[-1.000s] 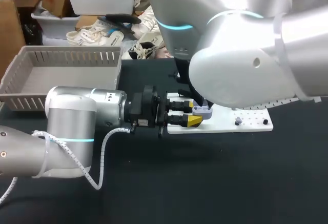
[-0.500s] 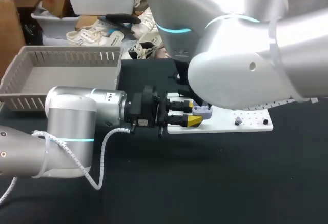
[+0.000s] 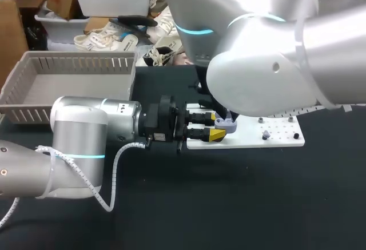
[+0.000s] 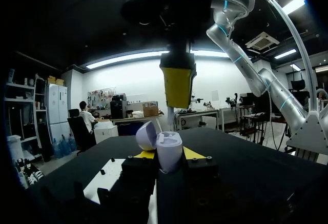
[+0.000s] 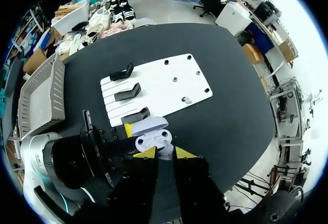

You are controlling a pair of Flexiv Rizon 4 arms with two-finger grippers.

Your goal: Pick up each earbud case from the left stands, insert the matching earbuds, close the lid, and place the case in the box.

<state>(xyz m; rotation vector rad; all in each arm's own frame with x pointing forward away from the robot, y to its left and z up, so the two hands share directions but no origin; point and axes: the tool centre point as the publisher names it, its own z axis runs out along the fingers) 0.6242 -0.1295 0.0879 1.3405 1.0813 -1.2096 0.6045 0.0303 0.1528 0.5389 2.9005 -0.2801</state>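
1. Head view: the step in hand looks like seating an earbud in the open case. It will go best if the left arm keeps the case dead level and steady while the right comes straight down. The left gripper [image 3: 215, 125] lies near the middle of the table [image 3: 257, 198], at the left edge of the white stand board [image 3: 274, 138]. It is clenched on the lavender earbud case [image 3: 227, 125]. The right arm [image 3: 263, 72] hangs over it and hides all but the tips of its own fingers here. The grey box [image 3: 74, 61] sits at the table's far left corner, well apart.

2. Left wrist view: the earbud's stem should line up with its matching cavity and stay clear of the raised lid [image 4: 146, 134], which tilts back to one side. Both yellow tips touch the case from opposite sides, at a moderate spread. The right gripper [image 4: 177, 86] hangs directly above, and a thin white stem, likely the earbud [image 4: 169, 115], pokes down toward the case.

3. Right wrist view: letting go only once the earbud is fully seated would be wise. The right gripper's tips stand narrowly apart, pinching the small pale earbud just over the open case. Three black stands [image 5: 128, 92] line the board's left edge, all without cases. One small piece [image 5: 187, 100], possibly another earbud, lies on its right part.
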